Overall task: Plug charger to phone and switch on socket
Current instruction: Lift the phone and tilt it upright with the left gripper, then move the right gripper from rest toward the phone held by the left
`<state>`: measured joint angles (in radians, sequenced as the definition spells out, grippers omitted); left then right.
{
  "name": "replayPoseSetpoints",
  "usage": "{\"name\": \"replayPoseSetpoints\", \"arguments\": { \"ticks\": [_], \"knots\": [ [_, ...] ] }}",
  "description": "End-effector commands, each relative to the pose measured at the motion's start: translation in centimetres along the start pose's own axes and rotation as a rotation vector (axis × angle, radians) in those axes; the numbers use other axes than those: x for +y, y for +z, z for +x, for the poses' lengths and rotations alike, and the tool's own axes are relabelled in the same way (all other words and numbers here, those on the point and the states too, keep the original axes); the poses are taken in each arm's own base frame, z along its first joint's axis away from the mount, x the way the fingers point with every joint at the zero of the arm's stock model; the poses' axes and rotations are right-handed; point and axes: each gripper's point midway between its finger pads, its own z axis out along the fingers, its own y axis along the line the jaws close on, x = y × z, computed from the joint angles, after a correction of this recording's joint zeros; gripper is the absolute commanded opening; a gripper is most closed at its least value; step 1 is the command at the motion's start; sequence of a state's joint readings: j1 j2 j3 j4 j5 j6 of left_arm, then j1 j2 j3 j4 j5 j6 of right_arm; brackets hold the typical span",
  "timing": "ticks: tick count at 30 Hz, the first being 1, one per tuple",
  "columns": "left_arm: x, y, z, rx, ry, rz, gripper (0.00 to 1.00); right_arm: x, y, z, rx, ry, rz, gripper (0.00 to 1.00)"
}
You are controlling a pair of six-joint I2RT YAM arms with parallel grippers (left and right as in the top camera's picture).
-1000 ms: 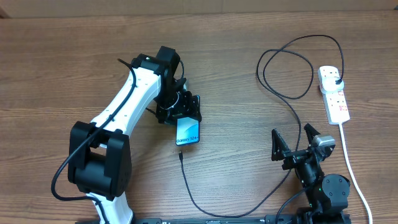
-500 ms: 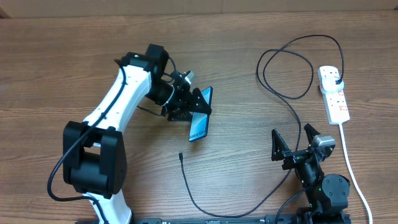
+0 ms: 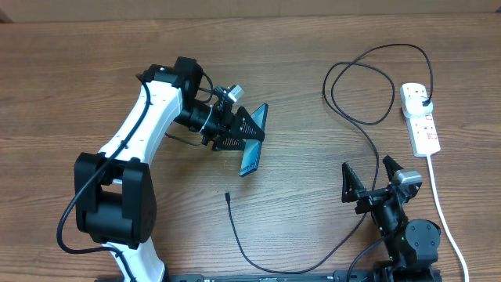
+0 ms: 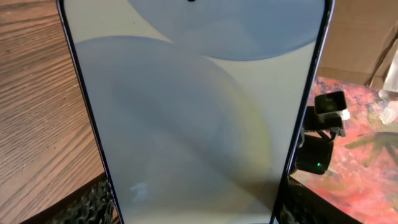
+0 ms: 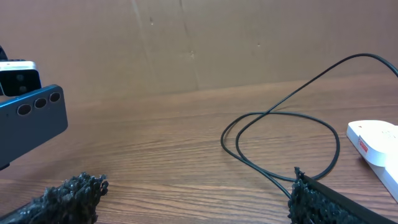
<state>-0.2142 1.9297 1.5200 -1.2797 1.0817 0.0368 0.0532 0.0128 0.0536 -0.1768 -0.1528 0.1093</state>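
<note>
Lifted off the wood-grain table (image 3: pixel 78 78), the slim phone (image 3: pixel 252 149) tilts on edge in the left gripper (image 3: pixel 241 131).
Its textured black fingers (image 4: pixel 93 205) pinch the glossy slab; the right gripper (image 3: pixel 368 184) stands spread.

phone (image 3: pixel 250 157): in the left gripper (image 3: pixel 246 131), on edge above the table (image 3: pixel 78 70), left of centre
charger (image 3: pixel 227 198): tip on the table before the phone; plug in the socket's far end
socket (image 3: pixel 423 129): far right
right gripper (image 3: pixel 368 182): front right, left of the socket's cord (image 3: pixel 435 188)

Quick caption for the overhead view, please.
Left gripper holds the phone tilted on edge; charger tip lies unplugged on the table.
</note>
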Motion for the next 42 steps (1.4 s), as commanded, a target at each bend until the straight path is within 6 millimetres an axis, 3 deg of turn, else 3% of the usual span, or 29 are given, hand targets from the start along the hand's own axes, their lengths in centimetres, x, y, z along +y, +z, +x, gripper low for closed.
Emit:
{"name": "replayPoseSetpoints", "arguments": {
  "ticks": [1, 15, 25, 32, 35, 42],
  "knots": [
    [-2.2, -0.7, -0.1, -0.024, 0.073, 0.067, 0.59, 0.3, -0.1, -0.2, -0.011, 0.004, -0.015, 1.00],
    [-2.2, -0.7, -0.1, -0.024, 0.080, 0.067, 0.60, 3.8, -0.5, -0.7, 0.000, 0.107, -0.214, 1.00],
    [-2.2, -0.7, -0.2, -0.024, 0.081, 0.067, 0.60, 5.3, -2.3, -7.4, -0.029, 0.171, -0.224, 1.00],
    [-2.2, -0.7, -0.2, -0.024, 0.081, 0.067, 0.60, 7.0, -1.6, -12.6, 0.151, 0.171, -0.231, 1.00],
    [-2.2, -0.7, -0.2, -0.026, 0.086, 0.067, 0.60, 7.3, -0.9, -13.5, 0.278, 0.185, -0.214, 1.00],
    [-2.2, -0.7, -0.3, -0.029, 0.092, 0.067, 0.60, 7.0, 0.5, -13.5, 0.499, 0.260, -0.158, 1.00]
  ]
}}
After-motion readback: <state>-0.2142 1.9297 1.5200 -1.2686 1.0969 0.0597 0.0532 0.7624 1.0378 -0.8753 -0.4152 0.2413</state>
